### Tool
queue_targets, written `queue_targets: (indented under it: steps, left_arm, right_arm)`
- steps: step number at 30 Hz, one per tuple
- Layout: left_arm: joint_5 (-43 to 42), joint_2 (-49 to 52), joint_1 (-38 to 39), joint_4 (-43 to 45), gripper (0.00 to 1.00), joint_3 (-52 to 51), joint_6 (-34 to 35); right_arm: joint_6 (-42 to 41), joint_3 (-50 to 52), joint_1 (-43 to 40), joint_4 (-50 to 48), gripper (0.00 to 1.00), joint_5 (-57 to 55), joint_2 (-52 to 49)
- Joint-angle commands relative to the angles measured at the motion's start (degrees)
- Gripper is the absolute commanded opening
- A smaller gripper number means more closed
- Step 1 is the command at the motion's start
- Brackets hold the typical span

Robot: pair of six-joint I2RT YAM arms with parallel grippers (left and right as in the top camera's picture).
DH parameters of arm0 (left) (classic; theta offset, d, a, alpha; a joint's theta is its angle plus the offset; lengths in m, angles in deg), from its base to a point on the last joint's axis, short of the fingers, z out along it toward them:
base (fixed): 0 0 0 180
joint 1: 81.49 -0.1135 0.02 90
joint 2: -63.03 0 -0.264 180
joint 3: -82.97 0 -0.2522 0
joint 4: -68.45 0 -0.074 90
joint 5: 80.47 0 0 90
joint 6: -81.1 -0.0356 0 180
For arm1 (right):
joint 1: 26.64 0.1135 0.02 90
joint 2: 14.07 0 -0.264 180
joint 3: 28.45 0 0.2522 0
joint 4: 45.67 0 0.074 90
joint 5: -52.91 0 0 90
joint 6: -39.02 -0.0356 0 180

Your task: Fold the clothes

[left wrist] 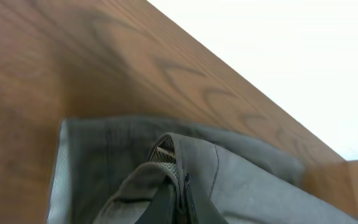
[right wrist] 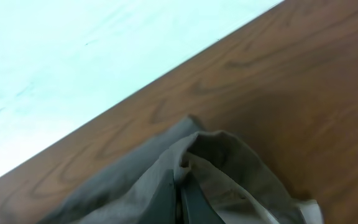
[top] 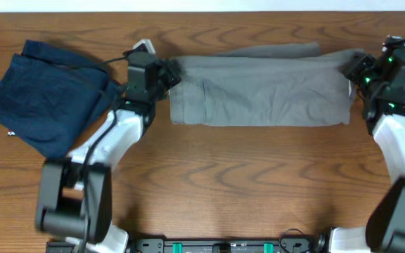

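Wood-grain table (top: pixel 259 176), perhaps white floor (left wrist: pixel 303 56)

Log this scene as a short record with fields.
task item: grey shorts, spread in a wide band on the table
left gripper: shut on the shorts' left end, cloth bunched at the fingers
right gripper: shut on the shorts' right end
other item: navy garment, crumpled, left of the shorts and apart from them

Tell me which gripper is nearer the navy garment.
Left. The left gripper pinches the end of the grey shorts that lies beside the navy garment. The right gripper holds the opposite end, with the shorts between.
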Motion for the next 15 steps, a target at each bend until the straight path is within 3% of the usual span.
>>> queue_targets:
  steps: [1, 4, 5, 6, 7, 8, 9, 11, 15]
  left_arm:
    - [2.2, 5.4, -0.6, 3.4, 0.06, 2.3, -1.8]
    - [2.2, 8.8, -0.6, 6.8, 0.07, 2.5, -1.8]
    - [2.2, 9.6, -0.6, 7.3, 0.17, 2.5, -1.8]
    - [2.2, 10.0, -0.6, 7.4, 0.51, 2.5, -1.8]
    - [2.2, 10.3, -0.8, 7.5, 0.74, 2.5, -1.8]
    - [2.2, 10.3, -1.0, 7.5, 0.88, 2.5, -1.9]
    - [2.0, 10.1, -1.5, 7.5, 0.95, 2.5, -2.0]
    - [0.5, 9.6, -2.5, 7.6, 1.00, 2.5, -2.0]
    - [-6.2, 8.4, -5.1, 6.0, 0.98, 2.6, -2.0]
  right_arm:
    - [-1.6, -0.8, 1.2, -4.7, 0.01, -1.7, -4.7]
    - [-2.0, -0.8, 2.1, -9.5, 0.01, -1.7, -9.4]
    - [-1.9, -0.8, 2.3, -10.2, 0.07, -1.7, -10.8]
    - [-1.9, -0.8, 2.5, -10.5, 0.22, -1.7, -11.8]
    - [-1.9, -0.8, 2.5, -10.4, 0.36, -1.7, -12.4]
    - [-1.9, -0.8, 2.5, -10.2, 0.52, -1.4, -12.7]
    - [-1.9, -0.8, 2.5, -9.9, 0.66, -1.3, -12.8]
    - [-0.6, -0.8, 2.5, -10.0, 0.69, 0.1, -12.4]
    - [1.6, -0.8, 2.5, -8.6, 0.65, 5.4, -10.5]
